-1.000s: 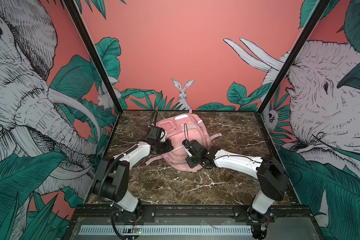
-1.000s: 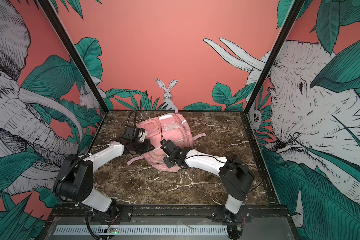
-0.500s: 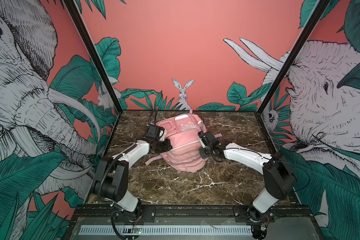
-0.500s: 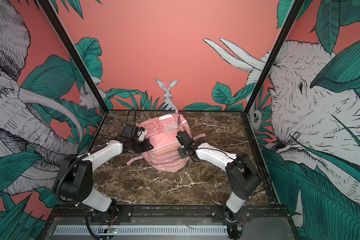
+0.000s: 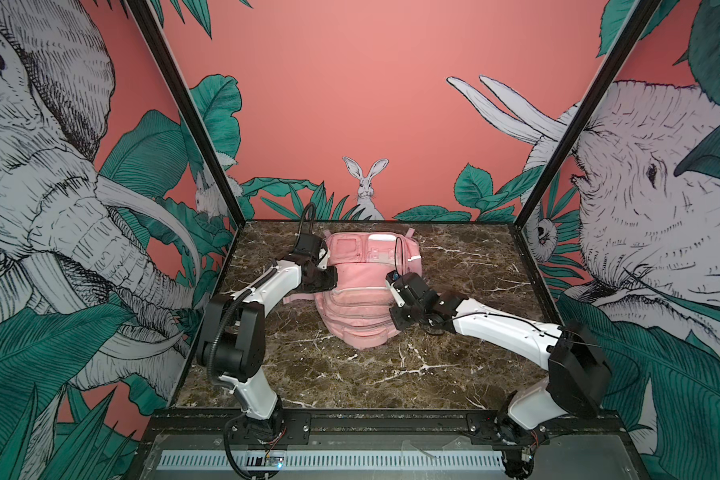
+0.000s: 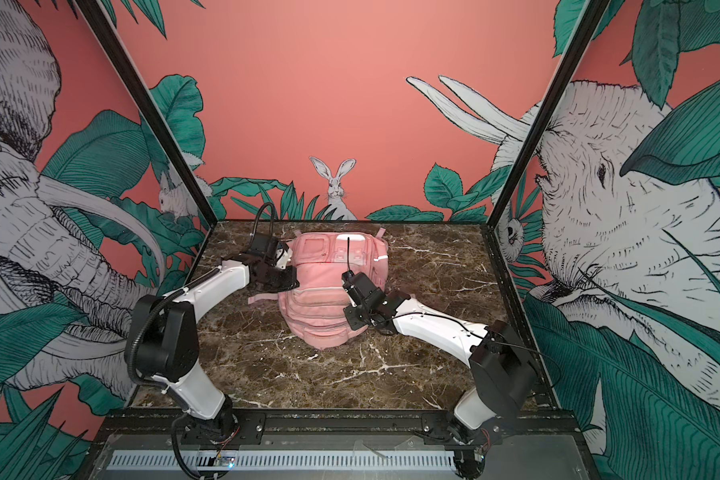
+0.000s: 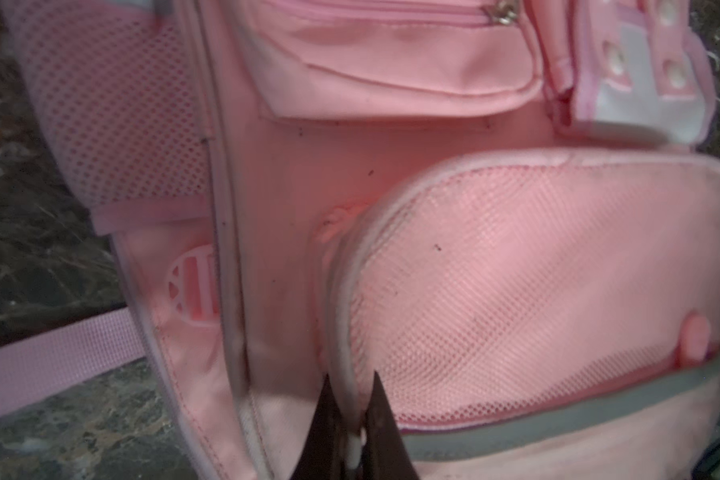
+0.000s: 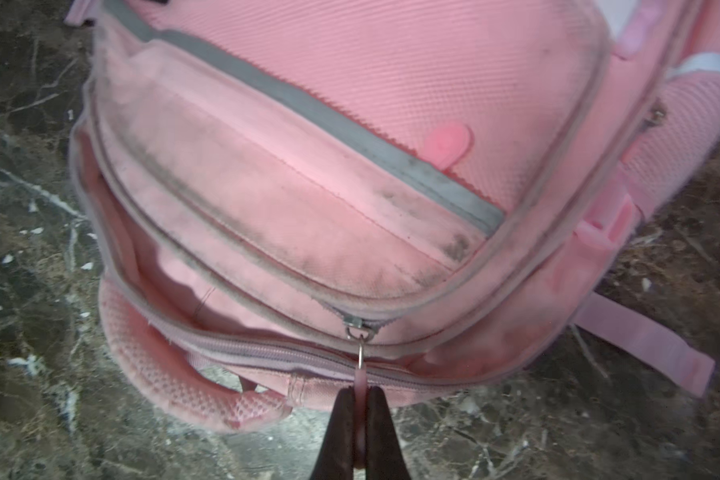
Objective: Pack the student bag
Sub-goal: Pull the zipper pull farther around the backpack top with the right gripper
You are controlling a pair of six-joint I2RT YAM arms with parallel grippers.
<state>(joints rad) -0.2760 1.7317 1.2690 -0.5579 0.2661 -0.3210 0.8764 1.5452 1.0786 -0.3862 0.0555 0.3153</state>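
Observation:
The pink student bag lies front up in the middle of the marble table, its top towards the near edge. My left gripper is at the bag's left side, shut on the pale piping that rims a front pocket. My right gripper is at the bag's near right corner, shut on the pink zipper pull hanging from the metal slider. Beside the slider the zip gapes over a pink-lined compartment.
Marble table bare around the bag; black frame posts and painted walls close it on three sides. A pink strap trails from the bag's left side, another strap from its right. The carry handle lies on the table.
My right gripper swung out to the bag's right side, then came back towards its near right corner, still shut. The bag turned from tilted to square with the table. The left gripper kept its hold and barely moved.

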